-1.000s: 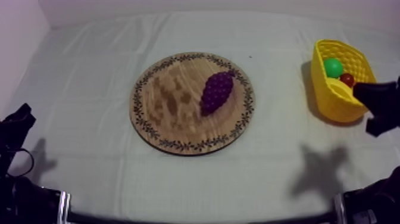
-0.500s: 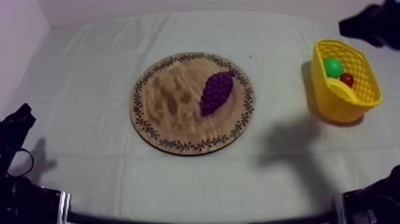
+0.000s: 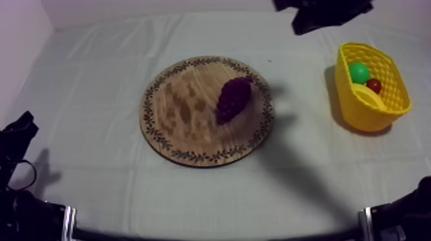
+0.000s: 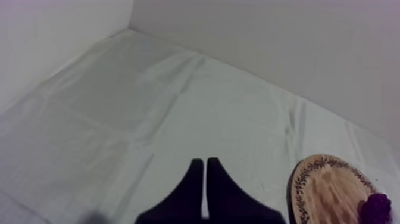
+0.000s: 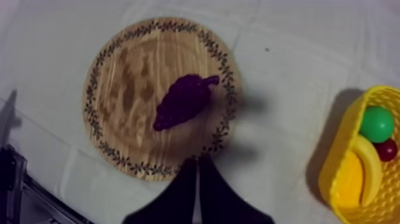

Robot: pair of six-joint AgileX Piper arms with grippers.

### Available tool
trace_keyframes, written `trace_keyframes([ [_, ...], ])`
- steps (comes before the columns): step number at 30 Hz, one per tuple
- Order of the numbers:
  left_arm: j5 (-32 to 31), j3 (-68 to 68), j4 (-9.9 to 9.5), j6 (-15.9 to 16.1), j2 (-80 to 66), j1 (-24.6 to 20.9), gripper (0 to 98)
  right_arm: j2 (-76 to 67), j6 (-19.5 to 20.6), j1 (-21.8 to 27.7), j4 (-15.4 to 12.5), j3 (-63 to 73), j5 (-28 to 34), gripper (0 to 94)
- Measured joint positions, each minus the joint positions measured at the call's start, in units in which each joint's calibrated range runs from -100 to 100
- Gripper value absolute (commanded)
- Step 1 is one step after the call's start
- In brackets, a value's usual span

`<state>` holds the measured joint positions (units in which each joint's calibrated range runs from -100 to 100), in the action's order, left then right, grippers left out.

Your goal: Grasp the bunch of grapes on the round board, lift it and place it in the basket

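Note:
A purple bunch of grapes [image 3: 233,99] lies on the right half of the round wooden board [image 3: 179,109] in the middle of the table. The yellow basket [image 3: 349,106] stands at the right. My right arm [image 3: 324,13] hangs high over the table's far side, between board and basket. In its wrist view, my right gripper [image 5: 197,161] is shut on nothing, above the board's near rim, with the grapes [image 5: 181,101] apart from it. My left gripper [image 4: 205,164] is shut too, resting at the table's left, far from the board [image 4: 324,190].
Inside the basket [image 5: 339,137] lie a green fruit [image 3: 359,72], a small red fruit [image 3: 374,84] and a banana [image 3: 367,95]. Open cloth stretches between the board and the basket. The right arm's shadow falls just right of the board.
My right arm has risen from beside the basket at the right edge and swung left along the far side. Its shadow has slid toward the board. Grapes and left arm are unmoved.

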<state>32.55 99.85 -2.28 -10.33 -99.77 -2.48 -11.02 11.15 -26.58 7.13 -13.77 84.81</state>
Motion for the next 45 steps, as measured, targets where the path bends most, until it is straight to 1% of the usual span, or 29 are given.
trace_keyframes([
  [4,0.0,0.0,0.0,0.0,0.0,0.0,0.0,7.26,1.55,-0.64,-0.57,2.31,0.68,0.4],
  [10,0.0,0.0,0.0,0.0,0.0,0.0,0.0,15.15,3.5,0.91,-1.91,7.13,2.46,0.4],
  [14,0.0,0.0,0.0,0.0,0.0,0.0,0.0,18.25,4.84,1.44,-1.99,10.6,2.88,0.4],
  [18,0.0,0.0,0.0,0.0,0.0,0.0,0.0,20.01,7.67,1.6,-2.17,14.17,4.16,0.4],
  [21,0.0,0.0,0.0,0.0,0.0,0.0,0.0,21.01,9.87,1.91,-2.98,16.47,4.96,0.4],
  [29,0.0,0.0,0.0,0.0,0.0,0.0,0.0,22.37,16.64,1.97,-4.93,20.94,9.55,0.9],
  [31,0.0,0.0,0.0,0.0,0.0,0.0,0.0,22.58,17.85,1.97,-5.62,21.59,10.4,3.7],
  [35,0.0,0.0,0.0,0.0,0.0,0.0,0.0,22.66,19.02,1.84,-7.13,22.45,11.96,15.4],
  [36,0.0,0.0,0.0,0.0,0.0,0.0,0.0,22.66,19.02,1.85,-7.13,22.45,11.96,18.4],
  [38,0.0,0.0,0.0,0.0,0.0,0.0,0.0,22.6,18.47,1.71,-7.13,22.38,12.12,24.6],
  [41,0.0,0.0,0.0,0.0,0.0,0.0,0.0,22.6,17.25,1.68,-7.9,21.92,12.62,34.0],
  [45,0.0,0.0,0.0,0.0,0.0,0.0,0.0,22.88,15.65,1.63,-8.58,21.92,12.65,43.9],
])
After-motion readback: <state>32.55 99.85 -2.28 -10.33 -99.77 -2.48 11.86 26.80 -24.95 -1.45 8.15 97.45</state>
